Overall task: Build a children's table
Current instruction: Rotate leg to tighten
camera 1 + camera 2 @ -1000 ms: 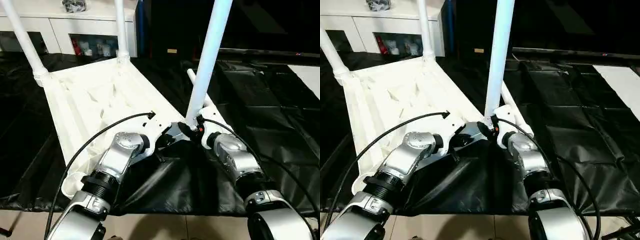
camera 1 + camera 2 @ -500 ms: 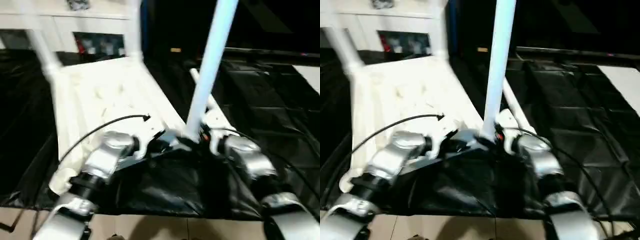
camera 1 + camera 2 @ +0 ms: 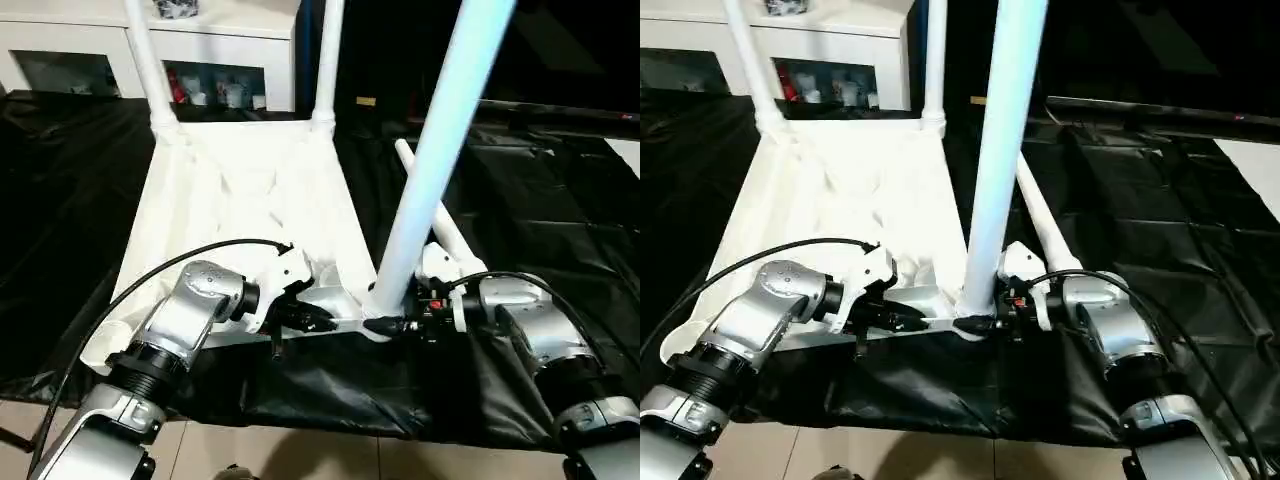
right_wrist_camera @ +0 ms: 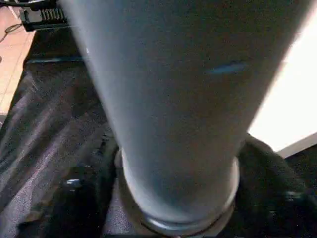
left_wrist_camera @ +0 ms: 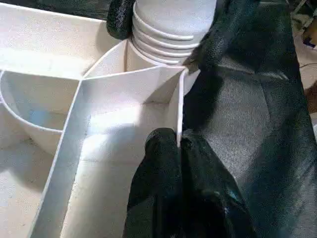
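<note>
Table top: the white ribbed table top [image 3: 240, 200] lies upside down on the black sheet [image 3: 560, 190], its underside up, in front of the robot.
Far legs: two white legs [image 3: 150, 65] and [image 3: 328, 60] stand upright in the far corner sockets, so those two appear fitted.
Near right leg: a third leg [image 3: 440, 150] stands upright in the near right corner socket [image 3: 378, 322]; whether it is fully seated cannot be told.
Spare leg: a fourth leg [image 3: 432, 205] lies on the sheet just beside the top's right edge, not yet fitted.
Near left corner: its socket [image 3: 105, 345] appears empty, judged the one left to fill.
Left gripper: the left gripper [image 5: 178, 144] is pinched narrow on a thin rib of the top's edge beside the near right socket, steadying the top.
Right gripper: the right gripper [image 3: 405, 325] straddles the base of the third leg, fingers either side; whether they press on it cannot be told.
Progress: judged about three quarters done, with one leg to go and the table then to be turned upright.
</note>
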Robot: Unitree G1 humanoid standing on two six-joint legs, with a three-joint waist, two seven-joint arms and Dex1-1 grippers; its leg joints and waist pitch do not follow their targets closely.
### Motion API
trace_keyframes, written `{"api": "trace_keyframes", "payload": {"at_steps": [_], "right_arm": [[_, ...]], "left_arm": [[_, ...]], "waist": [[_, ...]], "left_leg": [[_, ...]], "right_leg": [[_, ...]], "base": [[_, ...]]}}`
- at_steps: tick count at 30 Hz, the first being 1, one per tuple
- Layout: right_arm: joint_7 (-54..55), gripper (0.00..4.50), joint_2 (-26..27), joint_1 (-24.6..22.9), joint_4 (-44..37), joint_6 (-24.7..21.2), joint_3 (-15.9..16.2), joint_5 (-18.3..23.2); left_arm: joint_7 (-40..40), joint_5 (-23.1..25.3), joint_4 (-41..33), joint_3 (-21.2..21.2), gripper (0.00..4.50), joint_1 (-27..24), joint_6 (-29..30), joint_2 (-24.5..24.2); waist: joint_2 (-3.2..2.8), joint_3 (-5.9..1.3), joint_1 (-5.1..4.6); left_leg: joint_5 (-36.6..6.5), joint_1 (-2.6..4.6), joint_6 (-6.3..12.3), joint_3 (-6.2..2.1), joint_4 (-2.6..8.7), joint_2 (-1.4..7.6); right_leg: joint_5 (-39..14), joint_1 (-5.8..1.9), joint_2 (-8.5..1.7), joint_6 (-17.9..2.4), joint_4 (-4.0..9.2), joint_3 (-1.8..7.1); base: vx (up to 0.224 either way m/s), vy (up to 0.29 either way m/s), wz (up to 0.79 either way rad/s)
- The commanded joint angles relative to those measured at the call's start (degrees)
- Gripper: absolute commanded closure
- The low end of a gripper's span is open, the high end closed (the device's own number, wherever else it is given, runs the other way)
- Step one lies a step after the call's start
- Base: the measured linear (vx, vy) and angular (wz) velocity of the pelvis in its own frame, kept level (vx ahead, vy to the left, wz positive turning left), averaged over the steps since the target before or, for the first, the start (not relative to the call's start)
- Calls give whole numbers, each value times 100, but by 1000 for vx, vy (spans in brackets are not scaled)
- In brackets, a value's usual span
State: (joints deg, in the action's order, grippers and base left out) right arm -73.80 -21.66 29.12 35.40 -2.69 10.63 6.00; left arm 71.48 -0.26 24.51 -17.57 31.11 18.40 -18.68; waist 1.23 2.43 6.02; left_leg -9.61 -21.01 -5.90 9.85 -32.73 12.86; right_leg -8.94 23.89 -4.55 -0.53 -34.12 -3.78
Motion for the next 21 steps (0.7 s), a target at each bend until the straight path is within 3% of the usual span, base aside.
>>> {"api": "trace_keyframes", "payload": {"at_steps": [1, 6, 7, 10, 11, 12, 13, 14, 17, 19, 21], "right_arm": [[-265, 152, 143, -182, -186, -198, 331, 35], [181, 166, 397, -303, -268, -382, 207, 71], [897, 170, 670, -252, -108, -452, 54, -10], [1466, 171, 843, -176, 86, -426, -39, -129], [1864, 172, 957, -111, 253, -396, -103, -211], [2706, 172, 1204, 48, 607, -423, -272, -315], [3043, 173, 1301, 116, 750, -434, -340, -351], [3503, 173, 1437, 217, 945, -455, -436, -392], [4131, 173, 1694, 388, 1223, -442, -565, -430], [4392, 118, 1881, 475, 1329, -253, -537, -553], [4490, 102, 1936, 507, 1375, -26, -491, -663]], "left_arm": [[-188, -192, -174, 75, 450, 150, -156, 218], [-998, -81, 19, 274, 450, 175, -217, 489], [-1518, -6, 138, 400, 450, 206, -169, 679], [-1739, 21, 175, 448, 450, 221, -132, 778], [-1929, 61, 176, 473, 450, 227, -80, 855], [-2317, 121, 156, 527, 450, 248, 73, 1047], [-2461, 149, 142, 540, 450, 256, 126, 1120], [-2660, 191, 125, 552, 450, 272, 204, 1223], [-3073, 302, 86, 557, 450, 308, 376, 1435], [-3385, 454, -28, 485, 450, 266, 560, 1626], [-3481, 550, -138, 388, 450, 182, 648, 1696]], "waist": [[32, -344, -5], [47, -330, 17], [51, -314, 6], [63, -305, -39], [63, -285, -80], [43, -276, -108], [40, -256, -201], [43, -267, -230], [28, -284, -318], [29, -293, -321], [26, -310, -317]], "left_leg": [[-1247, 40, 338, 62, 341, 25], [-1338, 56, 303, 67, 342, 18], [-1437, 53, 250, 59, 353, 6], [-1643, 80, 127, 40, 363, -15], [-1718, 49, 118, 20, 385, -26], [-1799, 57, 90, 17, 389, -26], [-1989, 63, -19, -20, 382, -56], [-1997, 58, -38, -35, 377, -59], [-2102, 84, 45, -40, 369, -71], [-2075, 99, 120, -30, 385, -56], [-2017, 75, 155, -28, 403, -32]], "right_leg": [[-1638, -324, -263, -1085, 392, 188], [-1800, -305, -271, -1033, 427, 187], [-2059, -307, -273, -943, 450, 184], [-2748, -288, -305, -686, 534, 169], [-2921, -294, -292, -597, 546, 151], [-3066, -272, -289, -556, 555, 142], [-3626, -273, -304, -372, 627, 77], [-3710, -283, -318, -325, 638, 63], [-3590, -248, -295, -311, 693, 45], [-3293, -243, -278, -406, 673, 59], [-2984, -261, -282, -514, 634, 77]], "base": [[0, 0, 0], [0, 0, 0], [0, 0, 0], [0, 0, 0], [0, 0, 0], [0, 0, 0], [0, 0, 0], [0, 0, 0], [0, 0, 0], [0, 0, 0], [0, 0, 0]]}}
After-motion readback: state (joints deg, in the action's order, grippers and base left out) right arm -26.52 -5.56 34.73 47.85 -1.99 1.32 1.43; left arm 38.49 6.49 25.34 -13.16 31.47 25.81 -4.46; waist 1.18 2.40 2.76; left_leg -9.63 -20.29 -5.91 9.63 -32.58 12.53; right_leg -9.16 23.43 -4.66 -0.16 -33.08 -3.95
